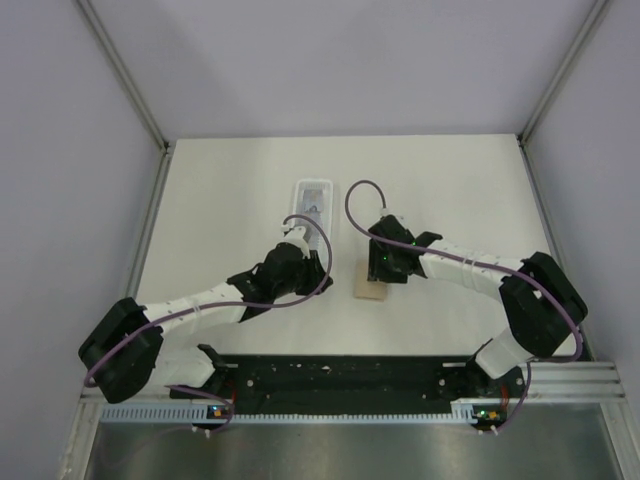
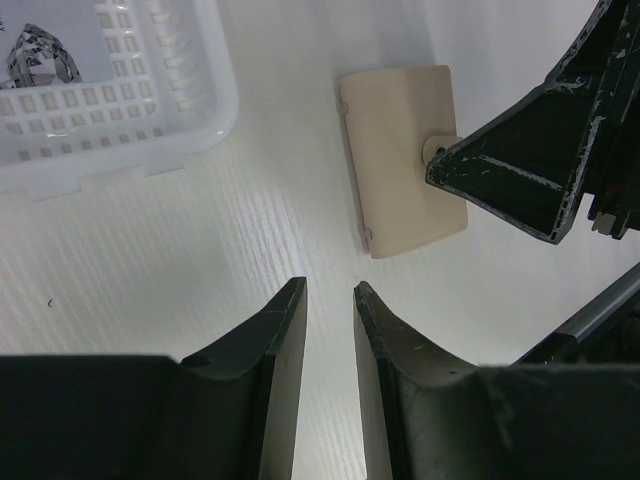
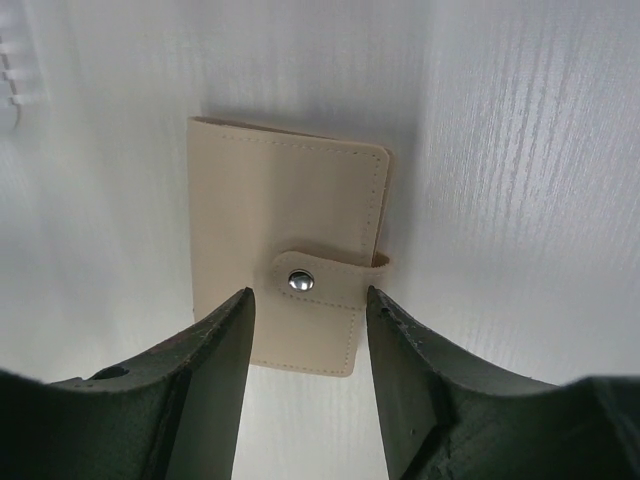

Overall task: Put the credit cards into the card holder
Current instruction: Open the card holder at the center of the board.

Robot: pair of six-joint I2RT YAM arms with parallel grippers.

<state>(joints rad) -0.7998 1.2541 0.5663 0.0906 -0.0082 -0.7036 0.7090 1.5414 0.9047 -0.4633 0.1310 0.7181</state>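
Left of the small tan, leather-like card holder [image 3: 285, 215], which lay snapped shut on the white table [image 1: 220, 200], the pale grey credit cards [image 2: 40, 55] sat in a long clear plastic tray [image 1: 312, 190]. My left gripper [image 2: 330, 290] hung near the holder's left side, fingers slightly apart and empty. My right gripper [image 3: 310, 295] was spread above the holder's snap tab, gripping nothing. I judged the holder light and soft, best pinched at the tab's free end.

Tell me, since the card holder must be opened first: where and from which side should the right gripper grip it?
Grip the snap tab from above: the card holder lies flat and closed on the table, so the tab's rounded free end is probably the only liftable edge. The right gripper hangs open over it.
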